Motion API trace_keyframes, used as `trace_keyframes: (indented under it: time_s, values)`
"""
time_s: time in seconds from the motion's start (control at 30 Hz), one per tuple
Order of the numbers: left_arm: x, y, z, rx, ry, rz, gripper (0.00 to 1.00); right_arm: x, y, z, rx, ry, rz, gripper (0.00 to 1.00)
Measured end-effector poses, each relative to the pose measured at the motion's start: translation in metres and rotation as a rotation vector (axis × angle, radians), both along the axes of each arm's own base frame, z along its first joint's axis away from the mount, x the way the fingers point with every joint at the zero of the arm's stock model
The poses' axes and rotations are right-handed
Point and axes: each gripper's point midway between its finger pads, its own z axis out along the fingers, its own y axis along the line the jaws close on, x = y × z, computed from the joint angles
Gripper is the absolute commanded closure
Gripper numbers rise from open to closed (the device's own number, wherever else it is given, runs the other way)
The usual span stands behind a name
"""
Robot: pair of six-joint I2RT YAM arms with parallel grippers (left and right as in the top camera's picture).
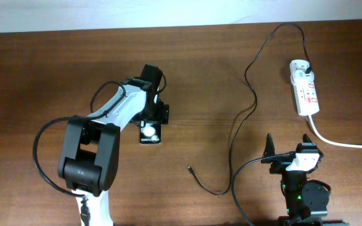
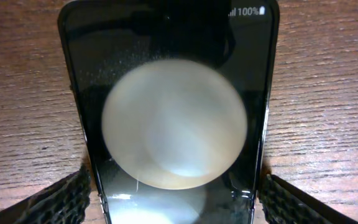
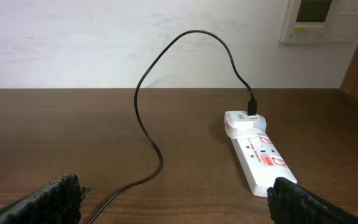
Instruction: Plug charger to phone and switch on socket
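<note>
The black phone (image 1: 150, 132) lies flat on the wooden table, with a white round blob on its screen (image 2: 174, 124). My left gripper (image 1: 151, 122) comes down over it, its fingers (image 2: 55, 202) open outside the phone's two long edges. The black charger cable (image 1: 234, 135) runs from its plug head (image 1: 307, 64) at the far end of the white socket (image 1: 305, 88), loops back, then ends in a free connector tip (image 1: 189, 167). My right gripper (image 1: 289, 147) stands open and holds nothing, just short of the socket (image 3: 260, 158). The cable (image 3: 145, 124) passes to the left.
The socket's thick white cord (image 1: 344, 143) trails off to the right edge. The left arm's base (image 1: 87, 157) stands at the front left. A white wall with a control panel (image 3: 312, 18) rises behind the table's far edge.
</note>
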Motion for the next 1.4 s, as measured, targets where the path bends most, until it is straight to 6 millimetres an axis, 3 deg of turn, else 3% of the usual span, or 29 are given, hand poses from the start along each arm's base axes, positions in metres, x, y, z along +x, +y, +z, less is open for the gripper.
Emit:
trace_keyframes:
  time_s: [0.27, 1.07, 1.23, 1.4]
  values:
    - [0.0014, 0.0003, 0.0001, 0.000, -0.005, 0.001, 0.16, 0.0000, 0.0000, 0.0003, 0.000, -0.001, 0.000, 0.02]
    - [0.0020, -0.0001, 0.0000, -0.001, -0.008, 0.001, 0.13, 0.0000, 0.0000, 0.0000, 0.000, 0.000, 0.000, 0.01]
    - [0.0030, -0.0001, 0.0002, -0.001, -0.012, -0.002, 0.32, 0.0000, 0.0000, 0.0000, 0.001, 0.000, 0.000, 0.02]
    - [0.0031, 0.0000, 0.0007, -0.001, -0.013, -0.005, 0.39, 0.0000, 0.0000, 0.0001, 0.000, 0.000, 0.000, 0.02]
